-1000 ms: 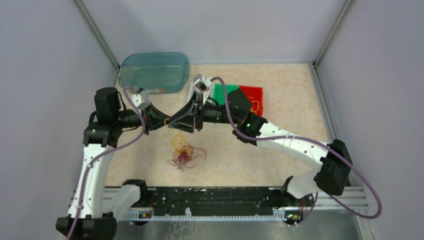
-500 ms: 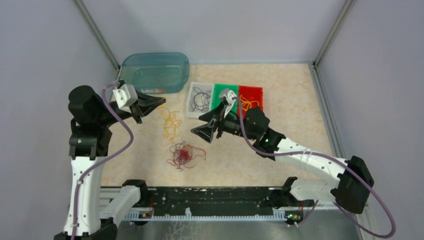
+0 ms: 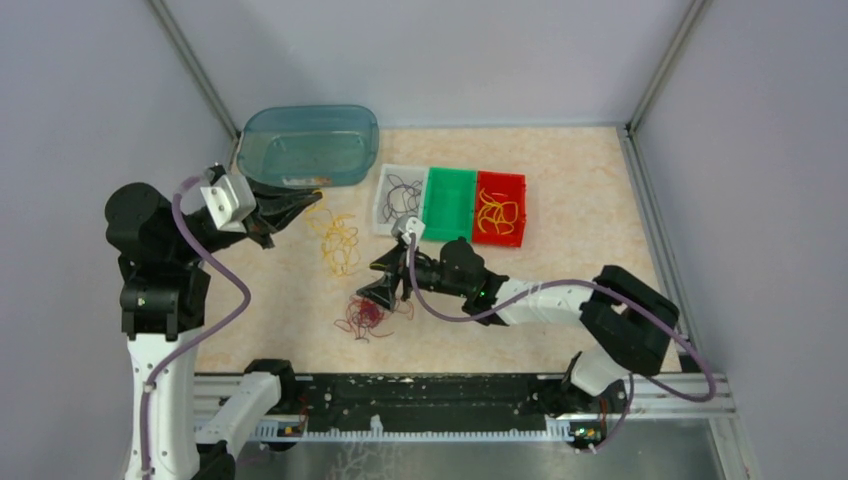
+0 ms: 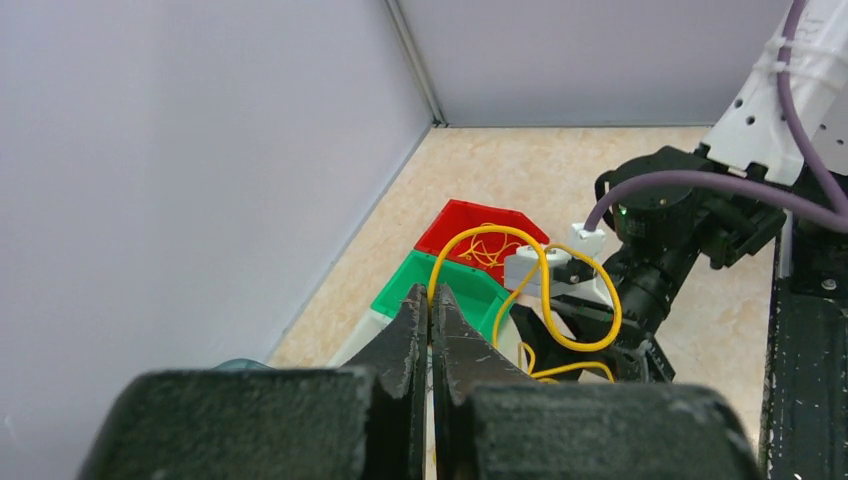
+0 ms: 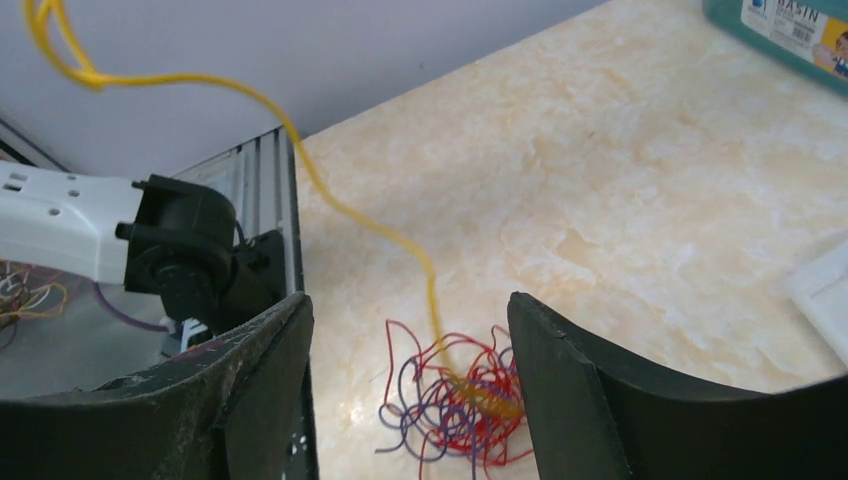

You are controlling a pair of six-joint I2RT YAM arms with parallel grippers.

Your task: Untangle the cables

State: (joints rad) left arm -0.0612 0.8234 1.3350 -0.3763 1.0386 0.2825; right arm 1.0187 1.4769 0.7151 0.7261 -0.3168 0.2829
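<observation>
A tangle of red and dark cables (image 3: 364, 314) lies on the table; in the right wrist view the tangle (image 5: 462, 400) has one yellow strand running into it. My left gripper (image 3: 316, 198) is shut on a yellow cable (image 3: 340, 246) that hangs in curls down towards the tangle. In the left wrist view the left gripper (image 4: 431, 298) has its jaws closed on the yellow cable (image 4: 546, 292), which loops out in front. My right gripper (image 3: 379, 291) is open well above the tangle. In the right wrist view the tangle shows between the jaws of the right gripper (image 5: 408, 298), which is empty.
A white tray (image 3: 385, 186) with black cables, a green tray (image 3: 450, 200) and a red tray (image 3: 516, 186) with yellow cables sit at the back. A teal bin (image 3: 312, 145) stands at the back left. A black rail (image 3: 420, 395) runs along the near edge.
The grippers met above the tangle, then parted. My left gripper drew back left and up with the yellow cable. My right gripper opened and came down over the tangle.
</observation>
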